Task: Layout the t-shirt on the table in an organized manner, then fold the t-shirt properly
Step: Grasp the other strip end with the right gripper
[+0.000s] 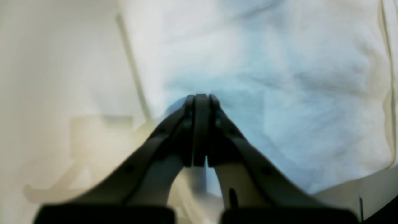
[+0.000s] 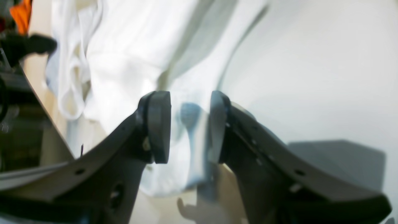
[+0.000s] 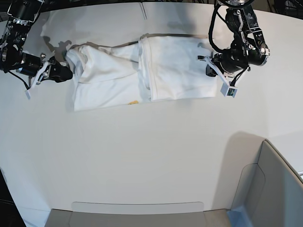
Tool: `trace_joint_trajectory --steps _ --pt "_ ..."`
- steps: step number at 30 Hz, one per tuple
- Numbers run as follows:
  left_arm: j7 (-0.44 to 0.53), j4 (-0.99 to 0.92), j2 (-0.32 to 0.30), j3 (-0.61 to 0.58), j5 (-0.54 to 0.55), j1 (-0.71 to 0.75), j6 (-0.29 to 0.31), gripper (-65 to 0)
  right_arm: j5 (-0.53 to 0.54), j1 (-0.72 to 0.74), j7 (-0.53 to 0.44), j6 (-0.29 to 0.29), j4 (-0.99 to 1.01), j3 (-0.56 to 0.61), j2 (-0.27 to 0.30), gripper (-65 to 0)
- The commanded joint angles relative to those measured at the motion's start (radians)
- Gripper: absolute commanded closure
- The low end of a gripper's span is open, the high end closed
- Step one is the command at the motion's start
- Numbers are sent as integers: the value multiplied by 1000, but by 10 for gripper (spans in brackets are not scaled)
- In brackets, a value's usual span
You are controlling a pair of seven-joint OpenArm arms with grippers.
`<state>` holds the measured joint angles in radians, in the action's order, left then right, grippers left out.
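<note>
The white t-shirt (image 3: 142, 71) lies flat across the far part of the table (image 3: 142, 156), its right half doubled over with a straight fold line down the middle. A speck of yellow print (image 3: 134, 102) peeks out at its front hem. My left gripper (image 3: 209, 66) hovers at the shirt's right edge. In the left wrist view that gripper (image 1: 201, 99) is shut, with no cloth visible between the fingers, over the white fabric (image 1: 279, 77). My right gripper (image 3: 67, 74) is at the rumpled left end. Up close, the right gripper (image 2: 189, 124) stands open over the cloth (image 2: 124, 62).
A grey-white bin wall (image 3: 270, 189) rises at the near right corner, and a low grey ledge (image 3: 137, 208) runs along the near edge. Bare white tabletop stretches between the shirt and the front. The table's curved far edge lies just behind the shirt.
</note>
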<state>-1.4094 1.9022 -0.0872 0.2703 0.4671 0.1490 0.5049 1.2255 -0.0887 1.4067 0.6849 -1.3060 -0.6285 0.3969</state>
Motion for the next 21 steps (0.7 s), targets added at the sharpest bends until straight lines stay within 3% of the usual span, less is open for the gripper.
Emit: trace_joint_trajectory --steps 1,5,10,21 --pt "13 18 -3 1 6 -7 4 0 23 8 -10 13 -14 -8 23 -217" --pt "13 18 -3 1 6 -9 4 0 -37 16 -10 13 -11 -6 15 -217" --pt "13 16 0 1 6 -9 4 0 -163 54 -10 13 -16 -12 -71 -217" --pt "13 16 2 1 6 -6 4 0 -169 88 -10 13 -16 -8 -211 -217"
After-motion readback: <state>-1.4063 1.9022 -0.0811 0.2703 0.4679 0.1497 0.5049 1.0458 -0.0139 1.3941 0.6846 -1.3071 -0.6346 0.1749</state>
